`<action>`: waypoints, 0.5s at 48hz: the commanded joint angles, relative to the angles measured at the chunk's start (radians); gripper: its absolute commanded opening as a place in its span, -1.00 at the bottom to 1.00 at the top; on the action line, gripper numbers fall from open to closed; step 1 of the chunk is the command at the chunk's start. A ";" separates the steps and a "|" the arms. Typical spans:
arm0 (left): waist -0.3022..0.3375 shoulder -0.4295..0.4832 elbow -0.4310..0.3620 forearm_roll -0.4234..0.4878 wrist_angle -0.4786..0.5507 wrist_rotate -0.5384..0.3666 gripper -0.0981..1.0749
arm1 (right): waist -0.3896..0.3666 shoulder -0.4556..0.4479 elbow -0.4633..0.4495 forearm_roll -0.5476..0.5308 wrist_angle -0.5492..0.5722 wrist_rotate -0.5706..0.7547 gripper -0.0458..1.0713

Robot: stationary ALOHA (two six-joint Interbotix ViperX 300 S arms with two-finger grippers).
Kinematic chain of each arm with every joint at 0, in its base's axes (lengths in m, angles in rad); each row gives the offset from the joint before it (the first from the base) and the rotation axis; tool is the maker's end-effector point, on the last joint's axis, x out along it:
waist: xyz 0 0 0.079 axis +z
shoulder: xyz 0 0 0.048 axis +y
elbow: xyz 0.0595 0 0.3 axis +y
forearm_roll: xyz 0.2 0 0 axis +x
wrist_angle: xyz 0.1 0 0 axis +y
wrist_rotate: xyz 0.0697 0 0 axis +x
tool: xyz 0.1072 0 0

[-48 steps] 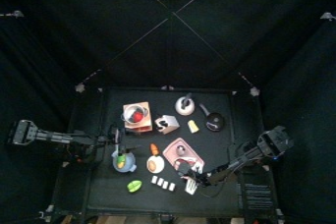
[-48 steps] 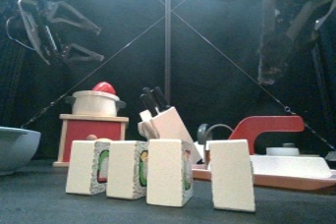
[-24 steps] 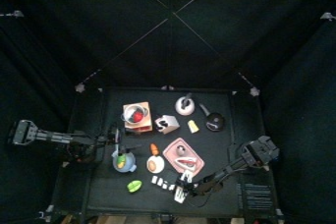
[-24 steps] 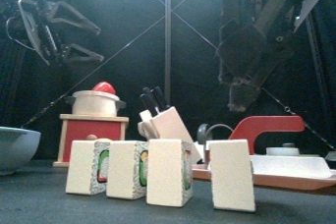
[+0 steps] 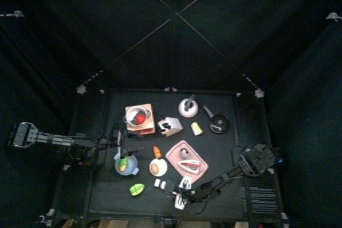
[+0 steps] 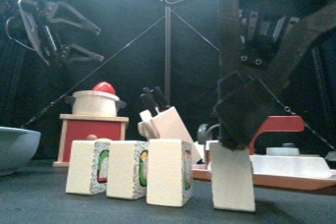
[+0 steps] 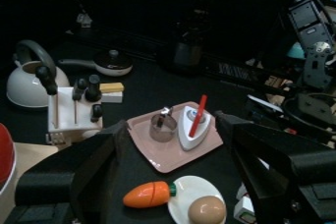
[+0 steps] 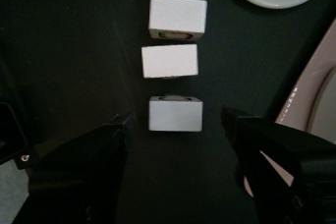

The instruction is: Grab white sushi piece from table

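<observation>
The bench (image 5: 94, 162) carries a crowd of kitchen toys, with a row of four sushi pieces standing along its front edge. The right arm (image 5: 254, 162) reaches in low from the right, and its tool (image 6: 237, 140) hangs directly over the end of that row, jaws spread wide and released, holding nothing. The white sushi (image 8: 175, 114) is the piece at the right end of the row; in the right wrist view it lies between the two open jaws, clear of both, with the next white piece (image 8: 171, 60) just beyond it. From the front, the tool's tips sit at the top of this white sushi (image 6: 233, 176); whether they touch it I cannot tell. A pink tray (image 6: 282, 174) lies just beside and behind the piece. The left tool (image 6: 46, 22) hangs high over the bench's left side, jaws apart and empty, well apart from the row.
</observation>
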 commanded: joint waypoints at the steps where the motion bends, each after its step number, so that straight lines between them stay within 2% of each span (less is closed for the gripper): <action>1: 0.000 0.002 -0.011 0.002 -0.003 0.000 0.91 | -0.006 -0.009 -0.025 0.000 -0.002 0.000 0.85; 24: 0.000 0.002 -0.011 0.000 -0.005 0.000 0.91 | -0.025 0.020 -0.035 -0.005 -0.009 -0.002 0.81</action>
